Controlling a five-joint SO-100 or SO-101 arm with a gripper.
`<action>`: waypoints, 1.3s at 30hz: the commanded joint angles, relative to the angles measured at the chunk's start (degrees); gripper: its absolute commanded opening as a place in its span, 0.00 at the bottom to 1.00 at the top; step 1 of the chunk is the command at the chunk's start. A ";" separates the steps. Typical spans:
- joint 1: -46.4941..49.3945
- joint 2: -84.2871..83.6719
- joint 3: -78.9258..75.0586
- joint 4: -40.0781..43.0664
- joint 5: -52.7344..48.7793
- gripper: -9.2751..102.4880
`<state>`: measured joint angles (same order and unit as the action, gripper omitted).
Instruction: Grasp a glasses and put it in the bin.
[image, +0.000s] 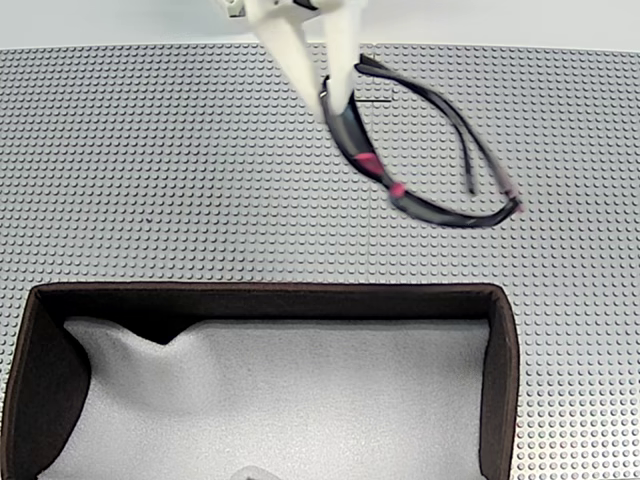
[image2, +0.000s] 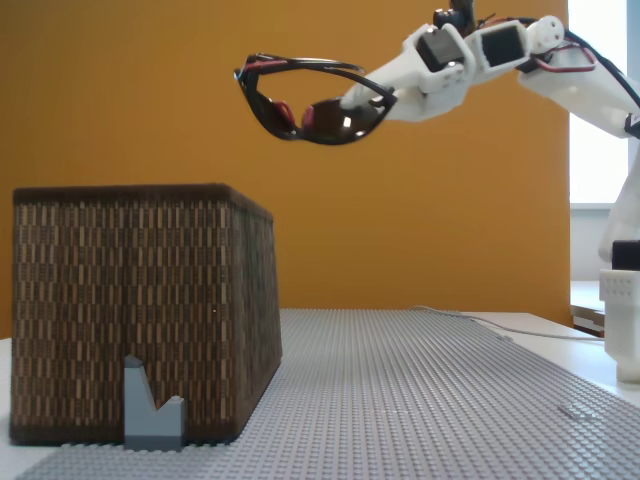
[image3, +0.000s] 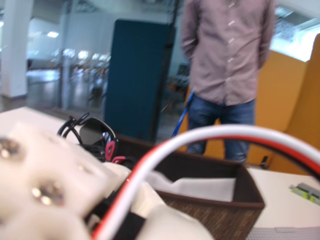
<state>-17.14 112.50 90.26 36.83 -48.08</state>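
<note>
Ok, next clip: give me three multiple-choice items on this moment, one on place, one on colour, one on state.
1. Where are the glasses?
A. Inside the bin
B. In the air
C. Flat on the mat

2. What colour is the bin lining?
A. White
B. Orange
C. Green

3. The end effector is:
A. Wide open, holding nothing
B. Shut on the glasses
C. Resting in the bin

Key: 1 B, a fixed view shows them held above bin height. 2 A, white foam shows inside the brown walls. 3 B, its fingers pinch one lens.
</note>
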 joint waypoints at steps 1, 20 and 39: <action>2.29 0.70 2.55 -7.21 -4.48 0.08; 4.39 -33.22 -21.09 -19.07 -12.22 0.14; -1.23 -18.19 -24.96 37.53 19.86 0.31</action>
<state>-16.08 82.79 61.96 65.74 -31.55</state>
